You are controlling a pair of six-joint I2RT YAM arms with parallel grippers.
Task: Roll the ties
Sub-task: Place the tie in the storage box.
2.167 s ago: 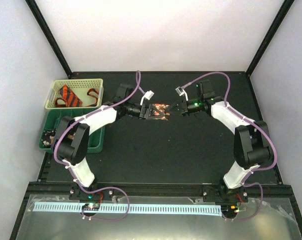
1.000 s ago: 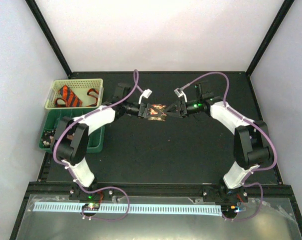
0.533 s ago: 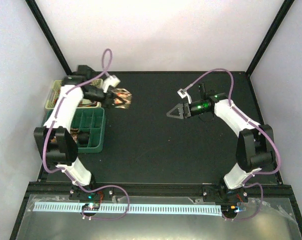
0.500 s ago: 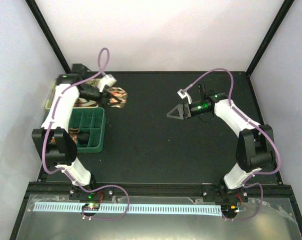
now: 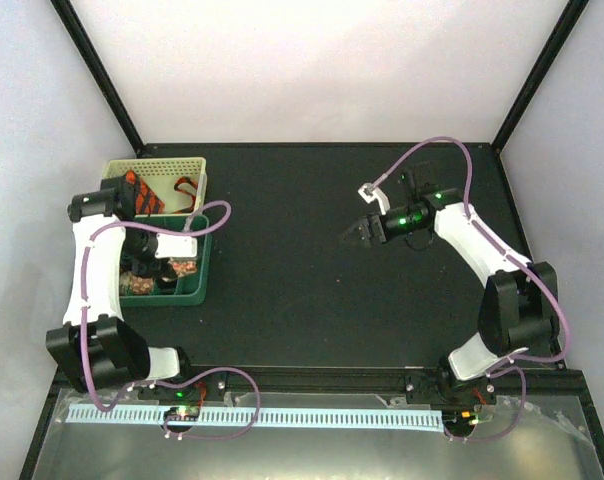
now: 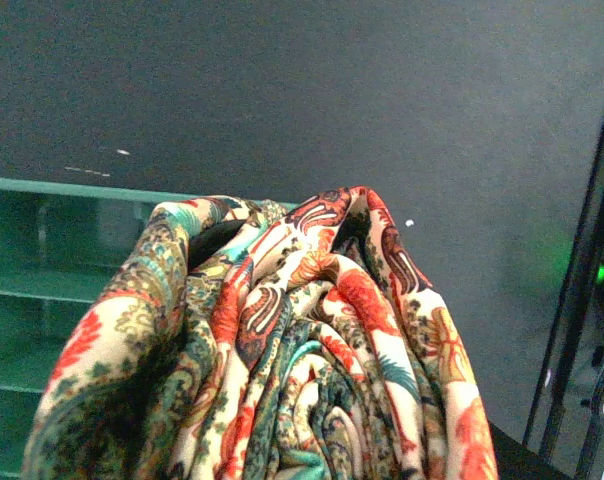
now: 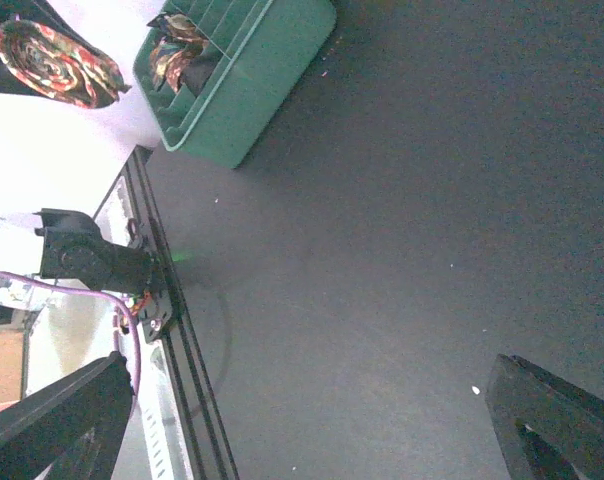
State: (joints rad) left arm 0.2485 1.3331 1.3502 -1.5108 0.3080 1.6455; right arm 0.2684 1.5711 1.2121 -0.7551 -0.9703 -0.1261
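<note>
Left fingers (image 5: 169, 275) are over the green tray (image 5: 198, 288) at the table's (image 5: 302, 300) left edge, grasping the rolled speckled tie (image 6: 282, 350). The right wrist view shows that coil end-on, up in the air above the tray. In the left wrist view the fabric fills the lower frame and hides the fingers themselves, so only the tray dividers show behind it on the left.

A second speckled coil (image 7: 177, 50) sits in a tray compartment, which one I can't tell. The orange striped tie (image 5: 140, 193) is in the cream basket (image 5: 162, 163), touching the tray's far side and partly hidden by the left arm.

Right fingers (image 7: 557, 425) are spread wide with nothing between them, above the table right of centre. A broad stretch of table separates the arms, and the frame posts (image 5: 97, 70) bound the back corners.
</note>
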